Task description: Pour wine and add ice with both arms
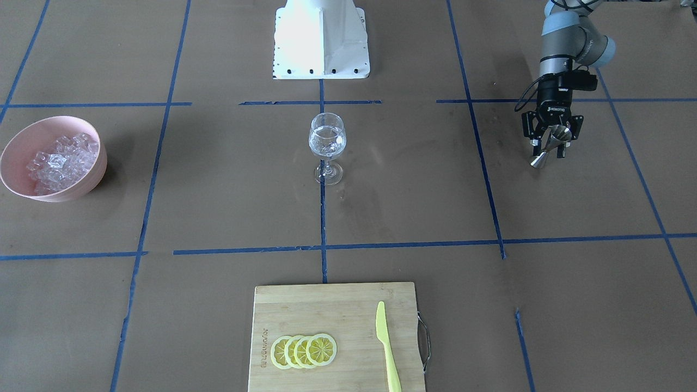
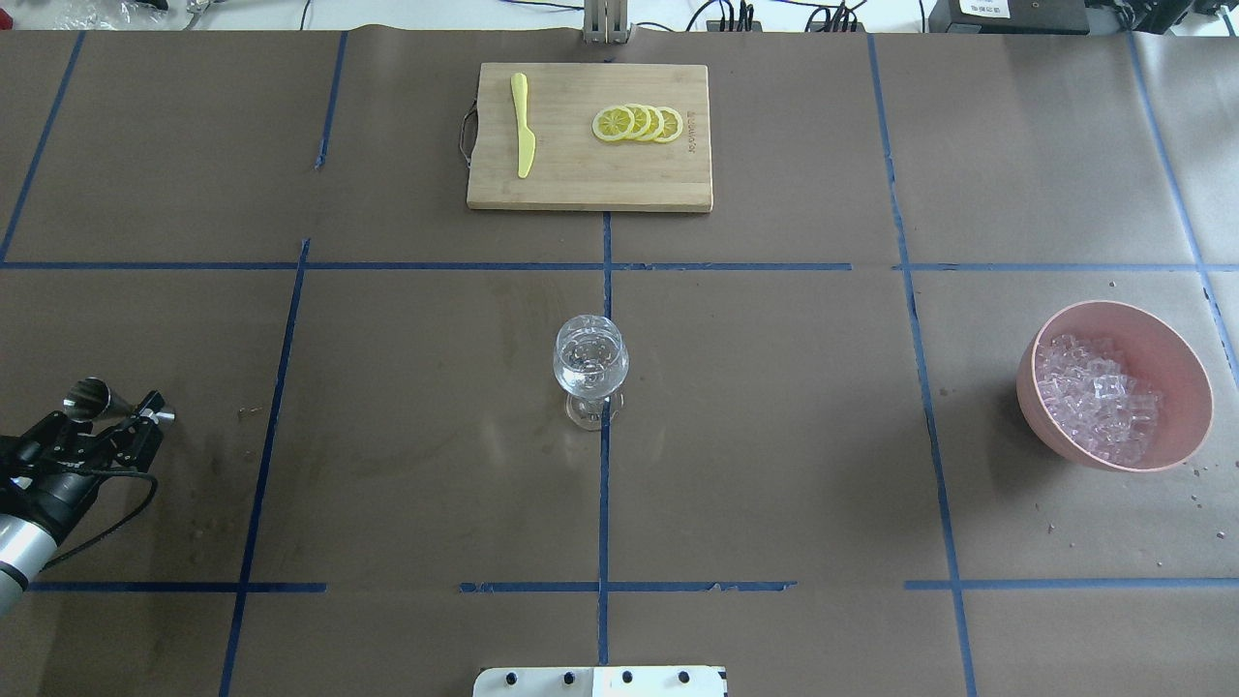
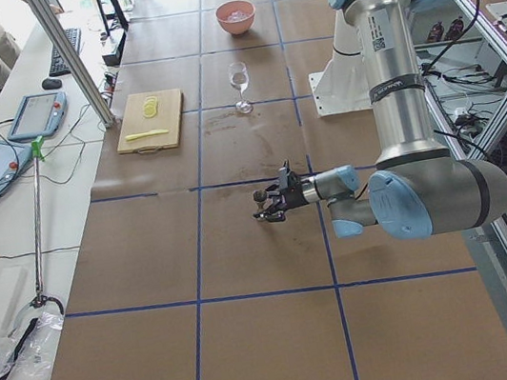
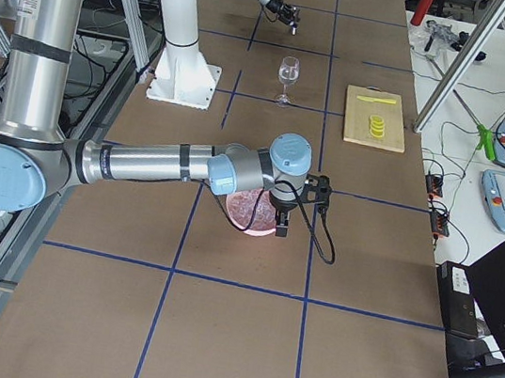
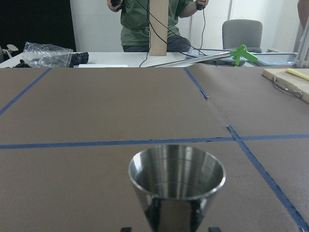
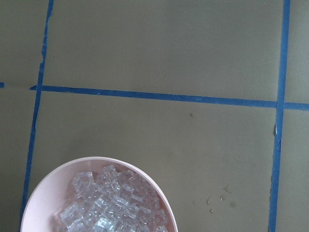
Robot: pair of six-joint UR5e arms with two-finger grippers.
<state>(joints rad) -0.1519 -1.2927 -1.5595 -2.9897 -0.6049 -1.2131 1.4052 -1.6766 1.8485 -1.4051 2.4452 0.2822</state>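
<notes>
A wine glass [image 1: 326, 139] holding clear wine stands at the table's middle, also seen in the overhead view [image 2: 590, 363]. My left gripper [image 1: 549, 146] is opening around a steel jigger [image 1: 546, 151], standing upright on the table far out on my left side [image 2: 89, 395]. In the left wrist view the jigger's cup [image 5: 176, 183] looks empty. Ice cubes [image 1: 57, 160] fill a pink bowl [image 1: 16, 142] on my right side [image 2: 1176, 353]. My right gripper [image 4: 281, 224] hangs over the bowl; it is open. The right wrist view shows the ice [image 6: 111, 208] and no fingers.
A wooden cutting board [image 2: 581, 184] at the far edge carries lemon slices [image 2: 639, 123] and a yellow-green knife [image 2: 523, 136]. The white pedestal [image 1: 321, 38] stands at the robot's side. Small droplets [image 6: 212, 200] lie on the paper next to the bowl.
</notes>
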